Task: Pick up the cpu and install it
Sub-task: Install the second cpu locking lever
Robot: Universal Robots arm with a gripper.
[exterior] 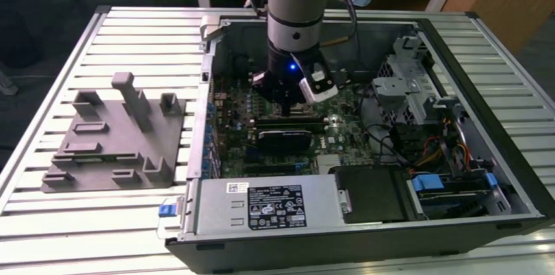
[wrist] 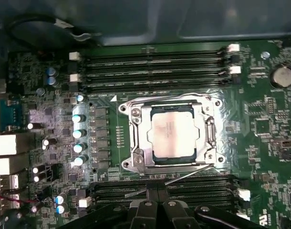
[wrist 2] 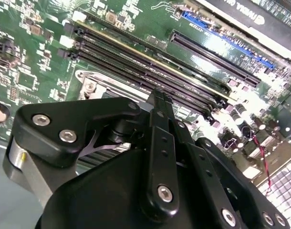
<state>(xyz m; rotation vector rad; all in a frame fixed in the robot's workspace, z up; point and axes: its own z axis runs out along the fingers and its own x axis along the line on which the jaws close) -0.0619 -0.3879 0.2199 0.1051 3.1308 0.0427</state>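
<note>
The cpu (wrist: pixel 173 133), a small square chip with a pale silver top, lies flat inside the metal-framed socket (wrist: pixel 134 114) on the green motherboard. My gripper (wrist: pixel 157 191) hovers above the memory slots beside the socket, its black fingers pressed together with nothing between them. The second wrist view has the same closed fingers (wrist 2: pixel 160 109) above the board, with the socket's metal edge (wrist 2: pixel 95 88) just behind them. In the exterior view the gripper (exterior: pixel 282 107) hangs inside the open computer case, over the middle of the board.
The grey fixture (exterior: pixel 113 145) stands on the slatted table at the exterior view's left. In the case (exterior: pixel 511 177) are a black card (exterior: pixel 286 137), a power supply (exterior: pixel 260 203), a drive cage (exterior: pixel 407 86) and loose cables (exterior: pixel 433 151). Memory slots (wrist: pixel 155 69) flank the socket.
</note>
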